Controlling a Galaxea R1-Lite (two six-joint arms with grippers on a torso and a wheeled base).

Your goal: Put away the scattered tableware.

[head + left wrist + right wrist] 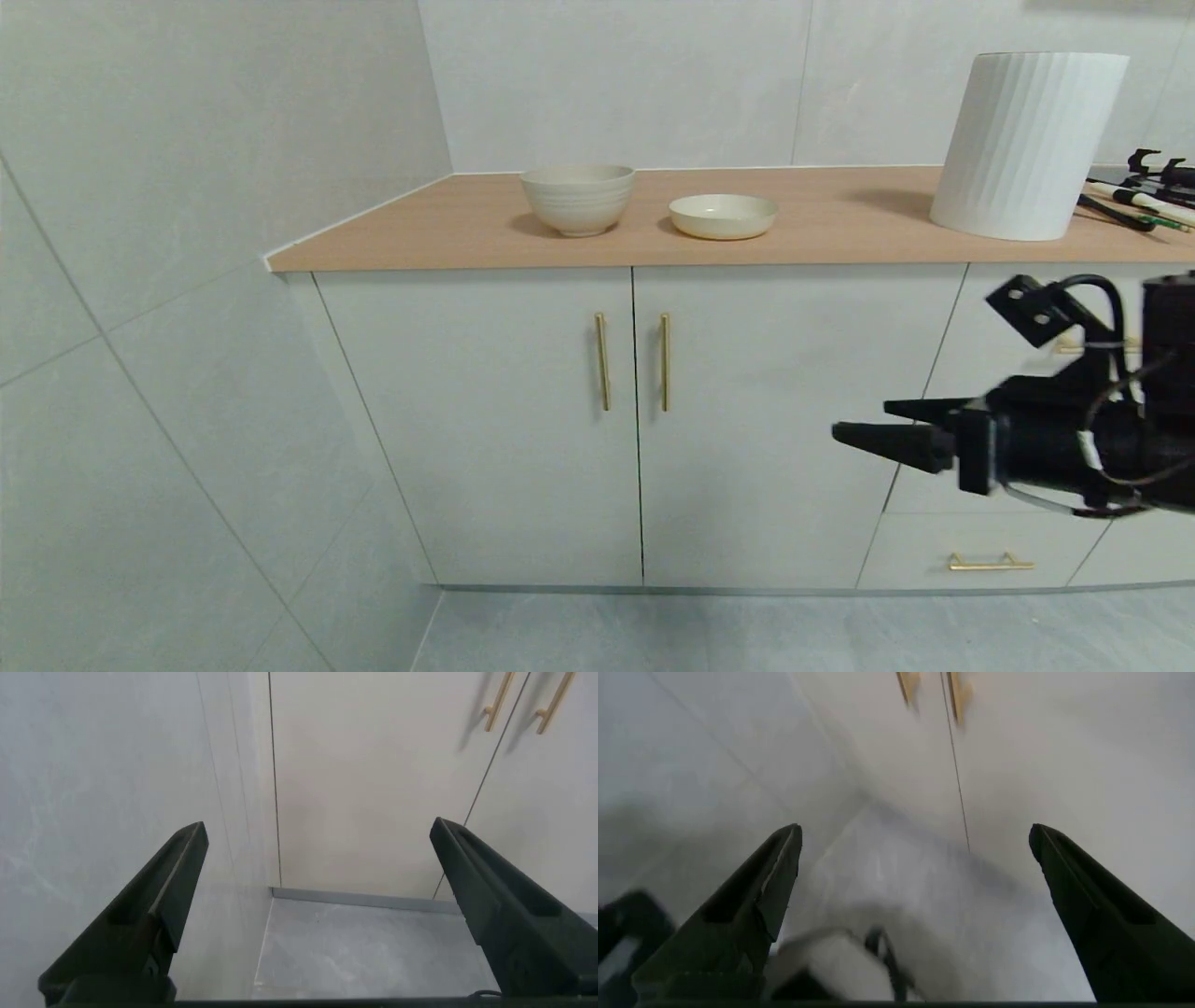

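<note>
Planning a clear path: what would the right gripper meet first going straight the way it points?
The right gripper points toward its left: likely the closed cabinet doors, else the side wall; depth unclear.

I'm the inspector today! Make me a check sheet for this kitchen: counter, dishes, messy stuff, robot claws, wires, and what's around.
Surface: wooden countertop over closed cabinet doors with gold handles.
Job's things: bowl and shallow dish stand upright on the countertop, side by side, not touching.
Clutter: tall white ribbed container; thin utensils beside it at the right edge.
Grippers: left gripper open, empty, well above the floor; right gripper open, empty, in front of the cabinet doors.
Cables: black cables loop on the right arm.
Surroundings: grey tiled walls and floor.
</note>
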